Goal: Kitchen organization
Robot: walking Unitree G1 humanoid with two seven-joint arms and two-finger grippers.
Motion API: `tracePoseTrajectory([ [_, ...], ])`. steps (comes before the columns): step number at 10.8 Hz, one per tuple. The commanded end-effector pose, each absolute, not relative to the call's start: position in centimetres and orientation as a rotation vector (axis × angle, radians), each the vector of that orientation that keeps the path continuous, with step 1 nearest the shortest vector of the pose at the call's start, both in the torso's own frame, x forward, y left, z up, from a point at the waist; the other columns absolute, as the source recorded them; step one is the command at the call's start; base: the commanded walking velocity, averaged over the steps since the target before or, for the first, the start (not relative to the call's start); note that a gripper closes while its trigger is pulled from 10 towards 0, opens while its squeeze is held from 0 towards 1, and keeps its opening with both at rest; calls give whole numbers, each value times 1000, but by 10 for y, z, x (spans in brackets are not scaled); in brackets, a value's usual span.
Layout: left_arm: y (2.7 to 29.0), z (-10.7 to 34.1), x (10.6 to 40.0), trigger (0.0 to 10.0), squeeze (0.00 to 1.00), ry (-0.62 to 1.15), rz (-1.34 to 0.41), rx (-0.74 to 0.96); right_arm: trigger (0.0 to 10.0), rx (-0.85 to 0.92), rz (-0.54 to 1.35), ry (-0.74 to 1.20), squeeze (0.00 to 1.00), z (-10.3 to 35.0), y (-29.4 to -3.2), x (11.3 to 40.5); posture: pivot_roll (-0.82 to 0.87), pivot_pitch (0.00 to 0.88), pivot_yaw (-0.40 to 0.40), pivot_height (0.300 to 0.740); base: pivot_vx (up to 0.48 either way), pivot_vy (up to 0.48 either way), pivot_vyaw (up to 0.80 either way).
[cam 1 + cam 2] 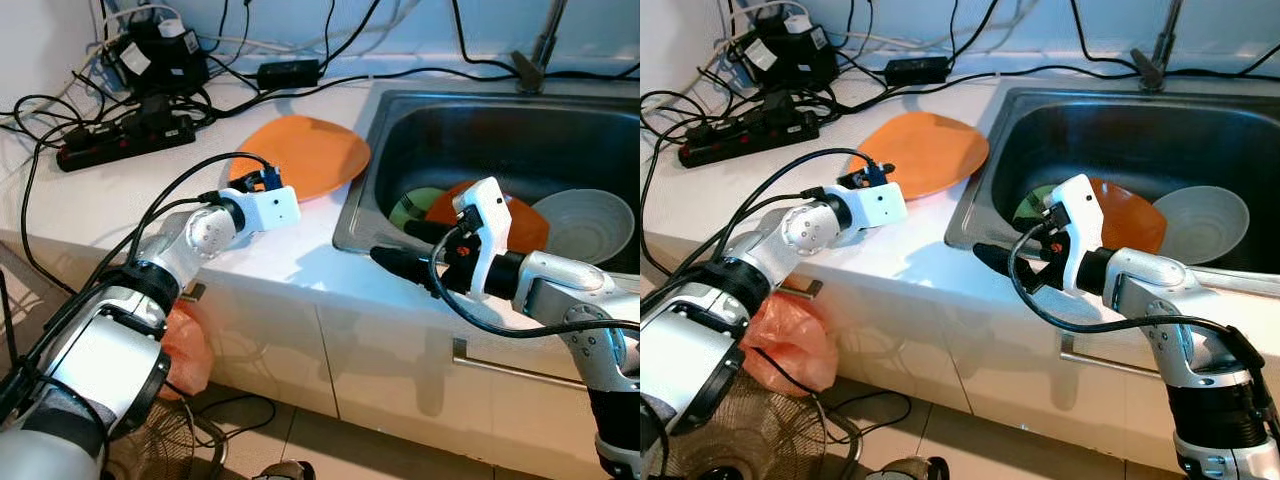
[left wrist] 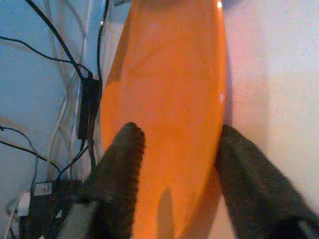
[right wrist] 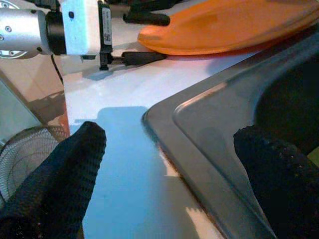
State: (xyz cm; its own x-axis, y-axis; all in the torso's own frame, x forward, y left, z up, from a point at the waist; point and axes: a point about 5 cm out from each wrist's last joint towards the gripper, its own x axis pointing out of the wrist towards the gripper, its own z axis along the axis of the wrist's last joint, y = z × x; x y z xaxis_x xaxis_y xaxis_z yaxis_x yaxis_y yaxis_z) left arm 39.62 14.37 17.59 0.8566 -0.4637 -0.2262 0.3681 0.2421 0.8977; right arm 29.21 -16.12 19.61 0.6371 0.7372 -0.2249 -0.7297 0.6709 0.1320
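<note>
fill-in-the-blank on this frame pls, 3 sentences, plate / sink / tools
1. The left tool has one finger above and one below the rim of the ____ plate on the counter.
2. The white bowl sits inside the ____.
3. The right tool, fingers apart, hovers at the sink's near-left ____.

Missing words: orange; sink; corner

Both arms (image 1: pixel 190 240) outstretched, jaws of each parted.

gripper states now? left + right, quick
Left pincer: open, fingers straddling the rim of the orange plate, not clamped.
Right pincer: open, empty, over the sink corner.
</note>
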Motion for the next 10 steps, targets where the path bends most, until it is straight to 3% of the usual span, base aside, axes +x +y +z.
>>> tracePoseTrajectory([
  [1,146,160,392,0,0,-17,-611,1221,10000,36,850,260,0,199,-158,290,60,136,162,740,0,0,0],
  [10,147,153,390,0,0,12,-650,1221,10000,38,843,257,0,199,-158,293,62,125,154,740,0,0,0],
])
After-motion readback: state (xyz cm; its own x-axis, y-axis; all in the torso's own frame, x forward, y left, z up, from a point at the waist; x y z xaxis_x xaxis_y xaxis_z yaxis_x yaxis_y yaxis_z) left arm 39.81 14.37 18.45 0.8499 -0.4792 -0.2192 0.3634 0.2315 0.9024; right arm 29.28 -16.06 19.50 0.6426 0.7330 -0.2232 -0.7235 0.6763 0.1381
